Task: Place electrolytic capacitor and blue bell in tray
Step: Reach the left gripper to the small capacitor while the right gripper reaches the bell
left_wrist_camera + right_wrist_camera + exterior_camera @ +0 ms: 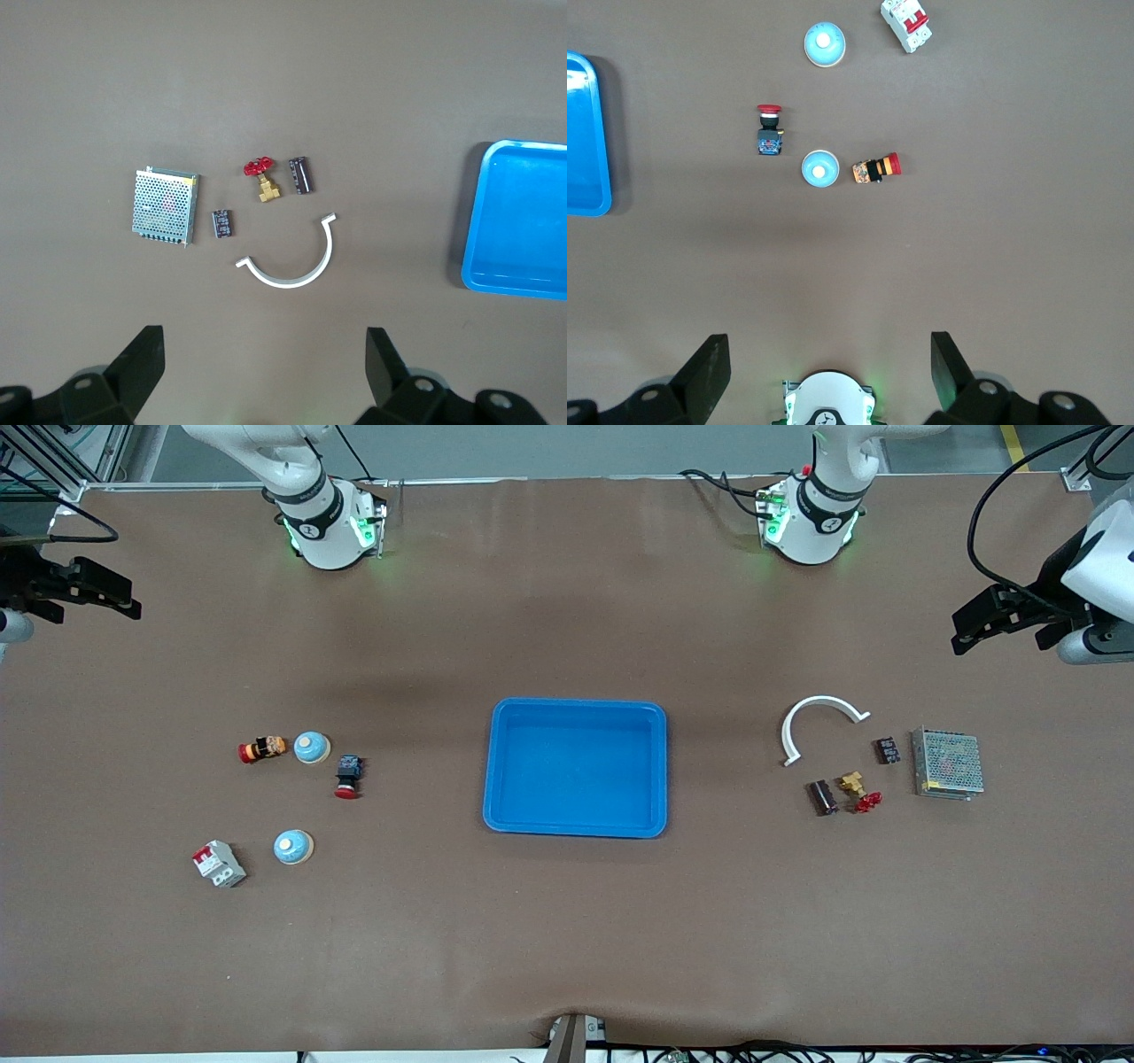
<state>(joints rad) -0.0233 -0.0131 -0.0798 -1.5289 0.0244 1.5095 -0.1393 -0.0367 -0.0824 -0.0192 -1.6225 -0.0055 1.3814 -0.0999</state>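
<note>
I see my right gripper [106, 598] spread and waiting at nine o'clock over bare table. Two blue bells [312, 747] [292, 847], so I must choose one. The tray [576, 828] sits empty at centre. One electrolytic capacitor [824, 797] lies at three o'clock; my left gripper [979, 624] hangs unclenched above.

My tray [518, 221] runs off the right edge of my left wrist view, and off the left edge of my right wrist view only a strip of it shows. My left gripper [261, 376] and right gripper [828, 376] are cut by the bottom edges there. In the front view, both arms leave the frame at the top corners. The small black part [887, 750] is too tiny to identify.
</note>
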